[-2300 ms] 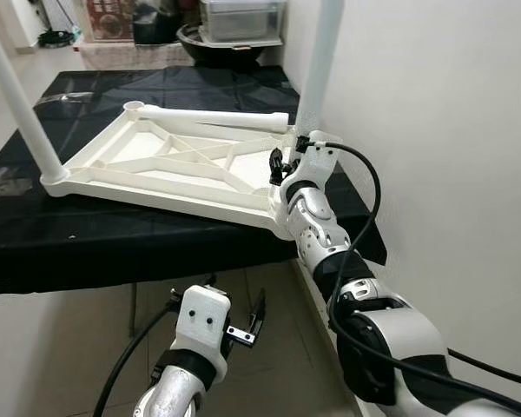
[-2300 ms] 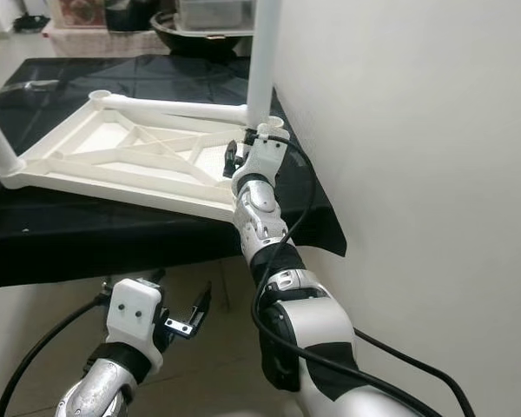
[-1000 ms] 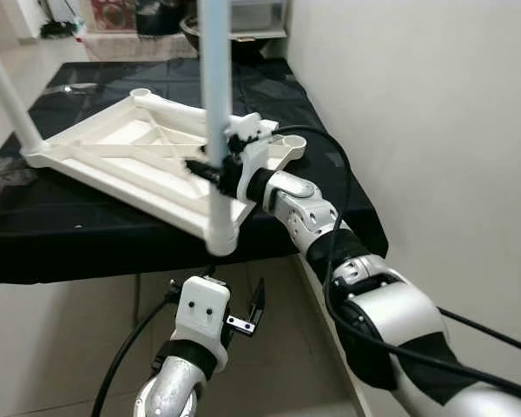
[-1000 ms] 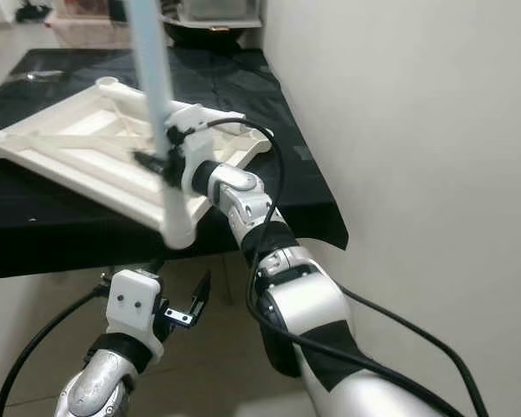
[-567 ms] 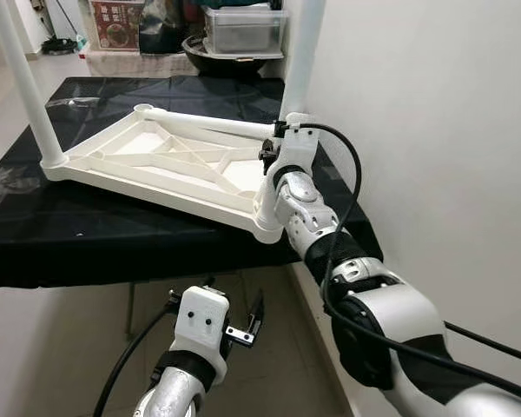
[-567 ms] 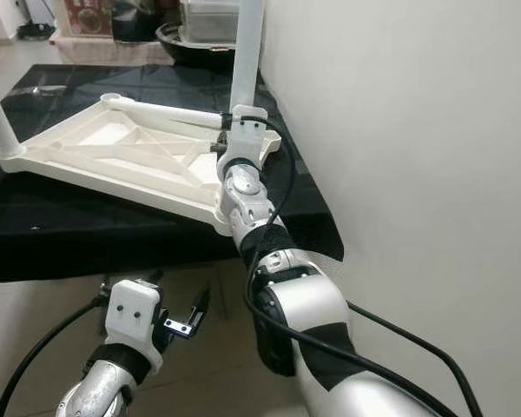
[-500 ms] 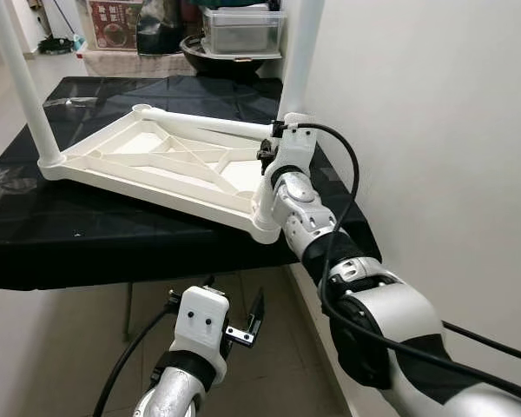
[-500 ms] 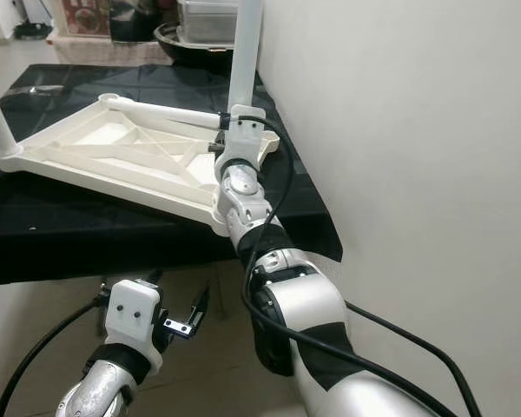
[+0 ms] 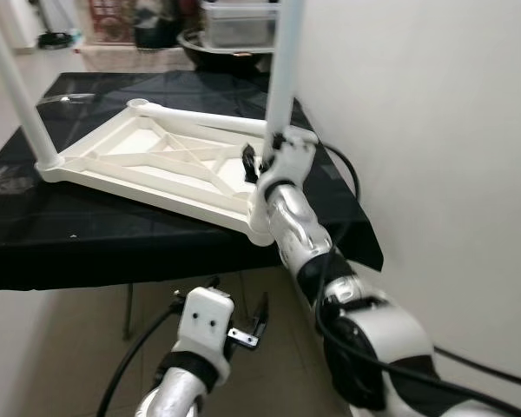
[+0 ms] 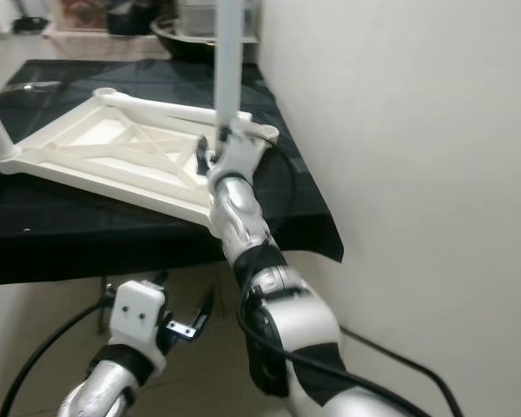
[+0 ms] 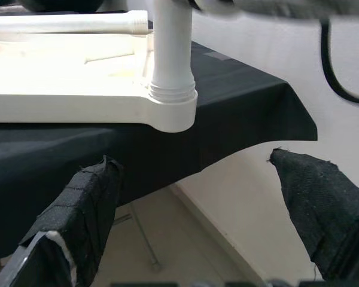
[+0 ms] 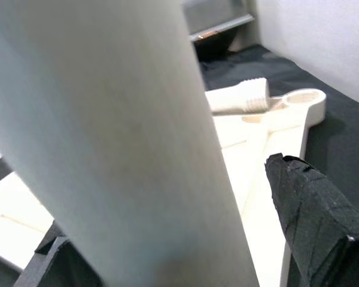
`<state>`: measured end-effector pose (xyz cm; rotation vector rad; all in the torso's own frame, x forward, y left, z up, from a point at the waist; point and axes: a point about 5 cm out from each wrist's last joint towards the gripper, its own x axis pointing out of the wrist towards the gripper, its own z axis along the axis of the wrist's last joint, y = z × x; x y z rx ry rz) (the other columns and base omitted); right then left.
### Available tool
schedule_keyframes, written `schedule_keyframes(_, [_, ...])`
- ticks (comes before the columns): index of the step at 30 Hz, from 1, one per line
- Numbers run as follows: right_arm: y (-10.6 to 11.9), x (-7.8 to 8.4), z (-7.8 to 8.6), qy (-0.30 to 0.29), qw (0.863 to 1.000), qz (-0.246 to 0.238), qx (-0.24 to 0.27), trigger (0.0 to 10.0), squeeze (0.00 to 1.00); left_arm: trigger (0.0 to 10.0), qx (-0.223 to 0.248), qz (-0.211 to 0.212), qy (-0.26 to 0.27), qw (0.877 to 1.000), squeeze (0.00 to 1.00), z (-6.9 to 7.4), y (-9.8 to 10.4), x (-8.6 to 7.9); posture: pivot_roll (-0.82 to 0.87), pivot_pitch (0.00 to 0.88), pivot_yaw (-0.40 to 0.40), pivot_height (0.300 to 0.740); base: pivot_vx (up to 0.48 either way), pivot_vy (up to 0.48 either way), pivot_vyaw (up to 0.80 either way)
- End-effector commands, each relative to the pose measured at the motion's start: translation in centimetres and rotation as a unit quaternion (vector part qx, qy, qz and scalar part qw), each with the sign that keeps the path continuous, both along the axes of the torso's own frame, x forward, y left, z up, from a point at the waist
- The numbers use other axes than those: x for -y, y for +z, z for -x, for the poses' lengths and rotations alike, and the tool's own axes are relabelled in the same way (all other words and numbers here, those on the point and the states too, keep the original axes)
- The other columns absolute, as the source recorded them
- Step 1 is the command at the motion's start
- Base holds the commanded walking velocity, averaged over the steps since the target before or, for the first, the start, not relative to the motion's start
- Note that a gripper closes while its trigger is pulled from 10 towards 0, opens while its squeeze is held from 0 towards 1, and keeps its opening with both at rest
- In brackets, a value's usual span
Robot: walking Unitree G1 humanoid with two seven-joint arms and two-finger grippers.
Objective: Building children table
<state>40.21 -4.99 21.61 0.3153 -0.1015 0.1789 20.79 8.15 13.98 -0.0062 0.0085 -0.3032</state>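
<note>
Near the frame's centre the right gripper (image 9: 259, 162) has its fingers open around an upright white leg (image 9: 279, 78), long axis vertical above the upturned tabletop (image 9: 169, 161) on the black worktop (image 9: 87, 230), while the left gripper (image 9: 230, 326) hangs spread below.

Home interior, tiled floor (image 9: 61, 347), plain white wall (image 9: 434, 113); storage box (image 9: 236, 22), black-draped table (image 9: 113, 234)

One white tabletop (image 9: 156, 161) lies upside down on one black-covered table (image 9: 113, 230). Three white legs: one upright at the left corner (image 9: 22, 95), one upright at the near right corner (image 9: 282, 69), one lying along the far edge (image 9: 204, 117). Two robot hands: left (image 9: 234, 326), right (image 9: 256, 161).
</note>
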Motion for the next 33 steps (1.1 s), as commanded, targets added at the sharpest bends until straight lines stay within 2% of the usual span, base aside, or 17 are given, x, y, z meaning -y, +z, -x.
schedule_keyframes(1, [0.7, 0.2, 0.0, 0.005, 1.0, 0.006, 0.024, 10.0, 0.0, 10.0, -0.005, -0.003, -0.003, 1.0, 0.0, 0.0, -0.3, 0.0, 0.12, 0.081, -0.063, 0.74, 0.0, 0.0, 0.0])
schedule_keyframes(5, [-1.0, 1.7, 1.1, 0.037, 0.998, 0.018, 0.045, 10.0, 0.0, 10.0, -0.006, -0.005, -0.003, 1.0, 0.0, -0.2, -0.4, -0.1, 0.1, 0.081, -0.05, 0.74, 0.0, 0.0, 0.0])
schedule_keyframes(6, [-1.9, 2.6, 2.0, 0.05, 0.997, 0.022, 0.055, 10.0, 0.0, 10.0, -0.006, -0.005, -0.003, 1.0, 0.0, -0.2, -0.4, -0.2, 0.1, 0.08, -0.047, 0.74, 0.0, 0.0, 0.0])
schedule_keyframes(7, [-1.9, 2.6, 2.0, 0.05, 0.997, 0.022, 0.055, 10.0, 0.0, 10.0, -0.006, -0.005, -0.003, 1.0, 0.0, -0.2, -0.4, -0.2, 0.1, 0.08, -0.047, 0.74, 0.0, 0.0, 0.0])
schedule_keyframes(8, [-2.8, 3.6, 3.2, 0.057, 0.996, 0.028, 0.063, 10.0, 0.0, 10.0, -0.006, -0.006, -0.003, 1.0, 0.0, -0.3, -0.4, -0.2, 0.1, 0.081, -0.046, 0.74, 0.0, 0.0, 0.0])
schedule_keyframes(10, [-2.8, 3.6, 3.2, 0.057, 0.996, 0.028, 0.063, 10.0, 0.0, 10.0, -0.006, -0.006, -0.003, 1.0, 0.0, -0.3, -0.4, -0.2, 0.1, 0.081, -0.046, 0.74, 0.0, 0.0, 0.0])
schedule_keyframes(12, [-4.0, 5.1, 5.4, 0.065, 0.994, 0.039, 0.073, 10.0, 0.0, 10.0, -0.005, -0.009, -0.003, 1.0, 0.0, -0.5, -0.5, -0.4, 0.1, 0.083, -0.037, 0.74, 0.0, 0.0, 0.0])
schedule_keyframes(13, [-4.0, 5.1, 5.4, 0.065, 0.994, 0.039, 0.073, 10.0, 0.0, 10.0, -0.005, -0.009, -0.003, 1.0, 0.0, -0.5, -0.5, -0.4, 0.1, 0.083, -0.037, 0.74, 0.0, 0.0, 0.0])
schedule_keyframes(15, [-4.6, 5.6, 6.6, 0.066, 0.994, 0.05, 0.072, 10.0, 0.0, 10.0, -0.004, -0.01, -0.002, 1.0, 0.0, -0.6, -0.5, -0.5, 0.09, 0.081, -0.037, 0.74, 0.0, 0.0, 0.0])
schedule_keyframes(16, [-5.6, 6.2, 8.0, 0.066, 0.993, 0.066, 0.066, 10.0, 0.0, 10.0, -0.004, -0.011, 0.0, 1.0, 0.0, -0.7, -0.5, -0.6, 0.09, 0.082, -0.036, 0.74, 0.0, 0.0, 0.0])
schedule_keyframes(19, [-6.2, 6.7, 8.9, 0.058, 0.993, 0.082, 0.061, 10.0, 0.0, 10.0, -0.003, -0.011, 0.001, 1.0, 0.0, -0.7, -0.5, -0.6, 0.09, 0.082, -0.036, 0.74, 0.0, 0.0, 0.0])
schedule_keyframes(21, [-7.4, 7.7, 11.1, 0.039, 0.995, 0.09, 0.035, 10.0, 0.0, 10.0, 0.002, -0.016, 0.006, 1.0, 0.0, -0.8, -0.4, -0.8, 0.08, 0.084, -0.029, 0.74, 0.0, 0.0, 0.0])
schedule_keyframes(22, [-7.4, 7.7, 11.1, 0.039, 0.995, 0.09, 0.035, 10.0, 0.0, 10.0, 0.002, -0.016, 0.006, 1.0, 0.0, -0.8, -0.4, -0.8, 0.08, 0.084, -0.029, 0.74, 0.0, 0.0, 0.0])
schedule_keyframes(24, [-8.1, 8.4, 12.8, 0.017, 0.995, 0.097, 0.01, 10.0, 0.0, 10.0, 0.006, -0.021, 0.013, 1.0, 0.0, -0.8, -0.3, -1.1, 0.08, 0.083, -0.026, 0.74, 0.0, 0.0, 0.4])
schedule_keyframes(25, [-8.1, 8.4, 12.8, 0.017, 0.995, 0.097, 0.01, 10.0, 0.0, 10.0, 0.006, -0.021, 0.013, 1.0, 0.0, -0.8, -0.3, -1.1, 0.08, 0.083, -0.026, 0.74, 0.0, 0.0, 0.8])
schedule_keyframes(29, [-9.0, 9.2, 14.9, -0.019, 0.994, 0.109, -0.023, 10.0, 0.0, 10.0, -0.003, -0.021, 0.043, 0.999, 0.0, -0.9, -0.4, -2.0, 0.08, 0.079, -0.018, 0.74, 0.0, 0.0, 0.8])
schedule_keyframes(33, [-9.2, 9.4, 15.4, -0.04, 0.992, 0.118, -0.036, 10.0, 0.0, 10.0, -0.011, -0.023, 0.054, 0.998, 0.0, -0.9, -0.6, -2.3, 0.08, 0.076, -0.015, 0.74, 0.0, 0.0, 0.6])
